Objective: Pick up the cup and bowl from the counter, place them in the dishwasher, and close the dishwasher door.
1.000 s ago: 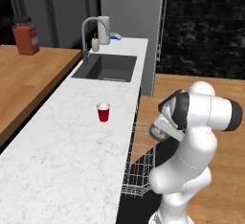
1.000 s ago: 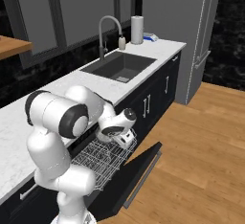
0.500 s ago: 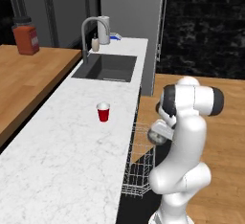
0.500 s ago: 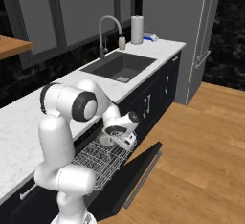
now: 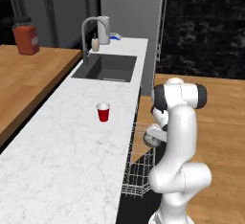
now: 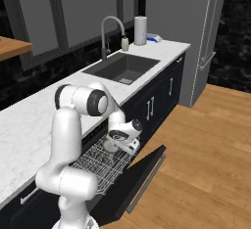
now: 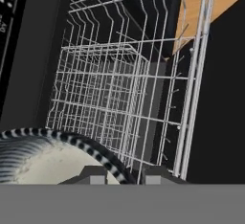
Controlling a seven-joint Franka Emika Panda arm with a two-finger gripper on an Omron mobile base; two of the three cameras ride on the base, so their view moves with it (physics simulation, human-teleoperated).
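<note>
One cup (image 5: 103, 112): red, upright on the tabletop (image 5: 62, 156).
One bowl (image 7: 52, 158): rim pinched by the fingers (image 7: 122, 174), above the dishwasher (image 6: 100, 163) rack, door (image 6: 142, 173) at 3 o'clock.

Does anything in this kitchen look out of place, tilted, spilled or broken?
Nothing stands out. The cup stands upright on the counter. The bowl is held over the pulled-out rack, above the open door. No spill or damage shows.
</note>
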